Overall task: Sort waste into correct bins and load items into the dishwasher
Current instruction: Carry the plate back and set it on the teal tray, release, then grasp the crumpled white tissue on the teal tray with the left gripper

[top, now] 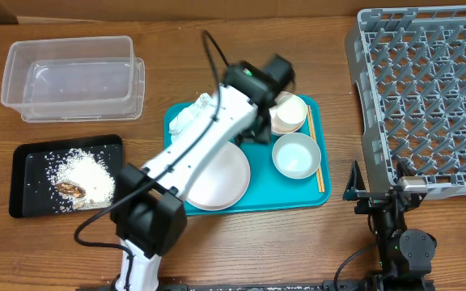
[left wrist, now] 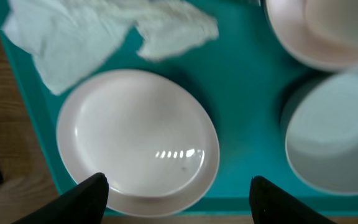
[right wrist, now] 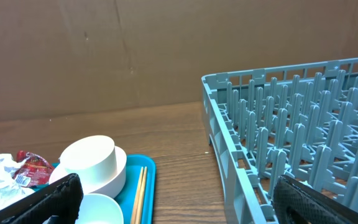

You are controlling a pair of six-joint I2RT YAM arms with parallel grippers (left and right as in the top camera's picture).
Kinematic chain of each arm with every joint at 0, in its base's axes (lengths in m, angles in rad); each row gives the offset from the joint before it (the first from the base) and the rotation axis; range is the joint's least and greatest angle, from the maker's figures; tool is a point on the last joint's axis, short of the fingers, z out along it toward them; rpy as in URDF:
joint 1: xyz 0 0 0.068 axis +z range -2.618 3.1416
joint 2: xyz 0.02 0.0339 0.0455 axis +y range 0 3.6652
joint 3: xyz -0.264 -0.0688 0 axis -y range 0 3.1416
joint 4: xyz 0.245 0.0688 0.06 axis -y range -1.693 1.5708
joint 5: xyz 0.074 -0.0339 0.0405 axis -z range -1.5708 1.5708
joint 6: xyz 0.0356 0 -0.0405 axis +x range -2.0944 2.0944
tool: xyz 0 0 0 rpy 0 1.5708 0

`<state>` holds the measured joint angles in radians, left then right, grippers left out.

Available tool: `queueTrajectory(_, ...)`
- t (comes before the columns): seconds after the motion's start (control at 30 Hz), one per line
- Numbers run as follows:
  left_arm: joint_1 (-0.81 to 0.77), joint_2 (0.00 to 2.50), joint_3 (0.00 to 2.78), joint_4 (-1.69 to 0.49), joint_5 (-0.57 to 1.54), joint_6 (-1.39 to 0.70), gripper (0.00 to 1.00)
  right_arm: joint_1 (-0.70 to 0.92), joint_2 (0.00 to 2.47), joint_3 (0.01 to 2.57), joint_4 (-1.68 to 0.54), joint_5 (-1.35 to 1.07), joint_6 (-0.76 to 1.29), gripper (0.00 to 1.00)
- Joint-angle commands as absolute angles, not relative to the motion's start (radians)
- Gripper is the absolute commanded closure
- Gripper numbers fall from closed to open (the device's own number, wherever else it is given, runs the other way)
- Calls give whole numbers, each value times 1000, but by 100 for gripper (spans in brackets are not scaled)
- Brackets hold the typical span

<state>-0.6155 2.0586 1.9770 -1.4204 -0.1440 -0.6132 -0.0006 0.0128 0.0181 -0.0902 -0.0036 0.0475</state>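
My left gripper [top: 253, 129] [left wrist: 179, 199] is open and empty above the teal tray [top: 245, 202], over the far rim of the white plate [left wrist: 138, 140] [top: 221, 178]. The crumpled napkin [left wrist: 92, 31] [top: 188, 117] lies beyond the plate. Stacked white bowls [top: 288, 113] [right wrist: 92, 162], a grey-blue bowl [top: 296, 155] and chopsticks [top: 319, 162] [right wrist: 138, 193] sit on the tray's right side. The red wrapper [right wrist: 33, 168] lies by the napkin. My right gripper [top: 354, 194] [right wrist: 176, 199] is open and empty beside the grey dish rack [top: 427, 89] [right wrist: 291, 124].
A clear plastic tub [top: 71, 77] stands at the back left. In front of it a black tray [top: 31, 162] holds white rice [top: 83, 171] and a brown scrap [top: 71, 188]. Bare wood separates the teal tray and the rack.
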Motion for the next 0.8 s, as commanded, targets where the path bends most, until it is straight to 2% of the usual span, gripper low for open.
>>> queueTrajectory(0.0, -511, 2059, 2024, -1394, -185, -680, 25, -7, 3, 8, -84, -10, 41, 0)
queueTrajectory(0.1, -437, 2064, 2008, -1344, -158, -786, 26, -7, 3, 8, -84, -10, 41, 0)
queueTrajectory(0.23, -384, 2076, 1956, -1263, -57, -802, 26, -7, 3, 8, -84, -10, 41, 0)
queueTrajectory(0.4, -384, 2106, 1880, -1151, 26, -810, 27, -7, 3, 8, -84, -10, 41, 0)
queueTrajectory(0.6, -413, 2199, 1855, -1131, 53, -855, 31, -7, 3, 8, -84, -10, 41, 0)
queueTrajectory(0.77, -438, 2287, 1855, -1116, 53, -857, 45, -7, 3, 8, -84, -10, 41, 0)
